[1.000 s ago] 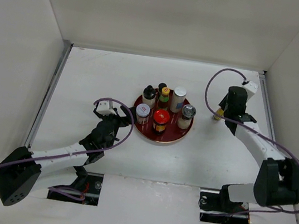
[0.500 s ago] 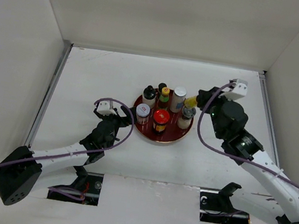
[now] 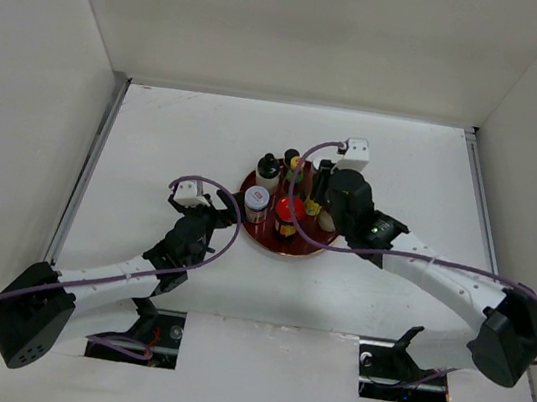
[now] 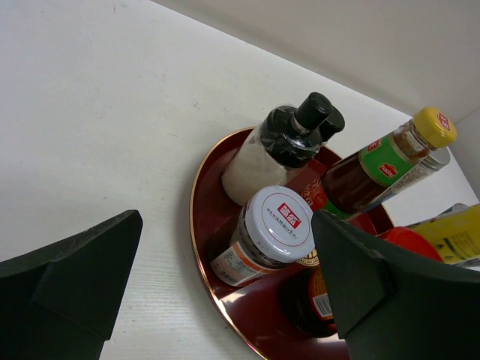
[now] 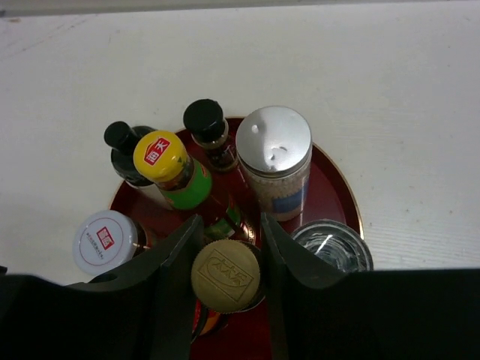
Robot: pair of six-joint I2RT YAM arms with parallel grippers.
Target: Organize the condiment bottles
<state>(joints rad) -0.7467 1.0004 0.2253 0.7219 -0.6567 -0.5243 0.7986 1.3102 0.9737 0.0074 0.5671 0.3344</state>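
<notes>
While R gripper (image 5: 227,229) clamps gold-capped bottle (image 5: 226,275) over red tray (image 5: 341,195), it should lower straight, w/o nudging neighbours; L gripper (image 3: 214,215) gapes, empty.

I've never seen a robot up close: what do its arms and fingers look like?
Both the left arm and right arm are slim white tubes joined by chunky black joints. A thin purple cable loops along each. A small white box sits at the right wrist. The fingers are plain black, blocky wedges.
</notes>
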